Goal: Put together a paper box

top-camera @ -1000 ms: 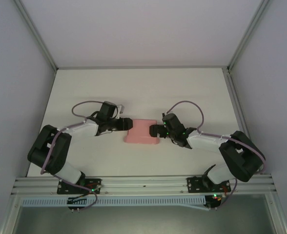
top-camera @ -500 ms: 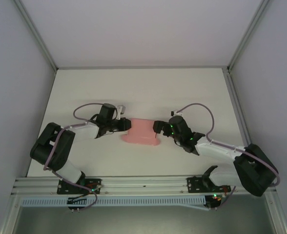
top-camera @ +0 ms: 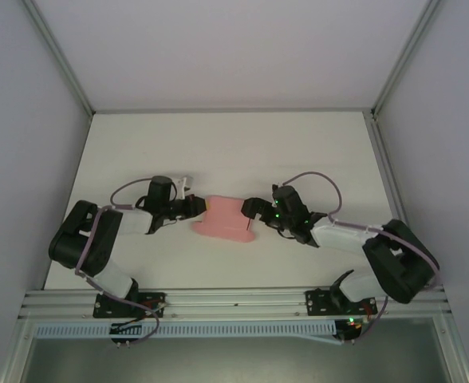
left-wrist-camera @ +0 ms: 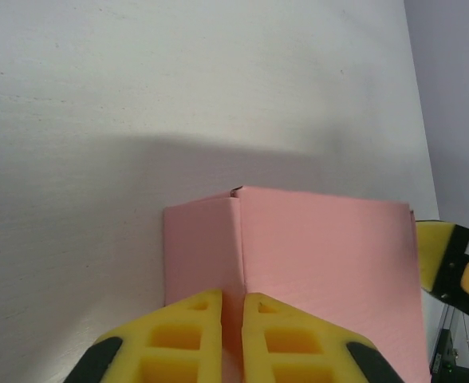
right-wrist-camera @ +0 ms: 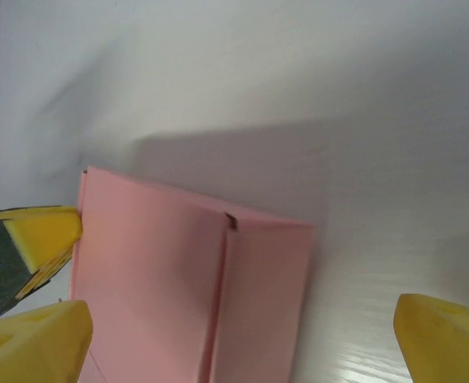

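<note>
1. The left tool is pressed together, pinching the left edge of the paper box, a salmon-pink card shape lying mid-table.
2. The right tool is spread wide, straddling the box's right end. Whether it touches the box cannot be judged.
3. Both wrist views cut off the box's near part.

Both arms reach low and inward, wrists nearly level. The left gripper pinches its 2 fingers on the paper box; the right gripper, facing it, is spread wide.
</note>
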`<act>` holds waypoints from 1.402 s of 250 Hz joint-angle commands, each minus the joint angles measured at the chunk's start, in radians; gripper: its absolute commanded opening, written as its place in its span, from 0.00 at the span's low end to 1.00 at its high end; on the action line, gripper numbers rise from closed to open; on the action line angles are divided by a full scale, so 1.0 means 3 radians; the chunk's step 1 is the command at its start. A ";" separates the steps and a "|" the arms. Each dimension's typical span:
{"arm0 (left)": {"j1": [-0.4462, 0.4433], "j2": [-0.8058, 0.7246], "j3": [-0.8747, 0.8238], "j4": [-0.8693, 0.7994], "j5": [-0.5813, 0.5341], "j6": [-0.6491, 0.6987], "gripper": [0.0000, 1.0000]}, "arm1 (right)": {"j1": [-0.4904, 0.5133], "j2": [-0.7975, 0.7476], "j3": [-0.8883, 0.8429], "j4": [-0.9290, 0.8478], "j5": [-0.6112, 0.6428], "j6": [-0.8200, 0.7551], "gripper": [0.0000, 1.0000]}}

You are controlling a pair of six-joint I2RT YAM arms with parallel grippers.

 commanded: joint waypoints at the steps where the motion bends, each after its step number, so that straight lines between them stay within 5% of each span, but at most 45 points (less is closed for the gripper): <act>1: 0.0047 0.0086 -0.0092 0.0054 0.0078 -0.0058 0.07 | -0.0041 0.0193 0.0102 0.0495 -0.0499 0.0208 0.93; 86: 0.0175 0.0135 -0.0261 0.0406 0.0217 -0.0218 0.05 | -0.0091 0.0478 0.0047 0.1010 -0.0841 0.0418 0.88; 140: 0.0175 -0.0015 -0.0219 0.0345 0.0228 -0.0143 0.14 | -0.0095 0.0537 0.0117 0.1251 -0.0958 0.0452 0.54; 159: 0.0177 -0.0140 -0.0128 0.0306 0.0228 -0.0087 0.29 | -0.0113 0.0474 0.0126 0.1161 -0.0955 0.0454 0.40; 182: 0.0173 -0.0344 0.0068 0.0141 0.0187 0.0058 0.45 | -0.0149 0.0359 0.0139 0.0976 -0.0912 0.0439 0.36; 211: 0.0153 -0.0654 0.0385 -0.0349 -0.0159 0.0517 0.98 | -0.0242 0.0142 0.0151 0.0665 -0.0846 0.0483 0.36; 219: 0.0127 -0.0754 0.0459 -0.0490 -0.0284 0.0718 1.00 | -0.0294 0.0076 0.0178 0.0511 -0.0848 0.0533 0.36; 249: -0.0193 -0.1177 0.0624 -0.0869 -0.0667 0.1709 1.00 | -0.0552 -0.0189 0.0378 -0.0218 -0.0968 0.0729 0.34; 288: -0.1008 -0.1580 0.0644 -0.1221 -0.1343 0.2983 1.00 | -0.0970 -0.0377 0.0932 -0.1636 -0.1340 0.0881 0.34; 351: -0.1792 -0.1524 0.0871 -0.1468 -0.2152 0.3753 1.00 | -0.1352 -0.0393 0.1385 -0.2619 -0.2218 0.1009 0.34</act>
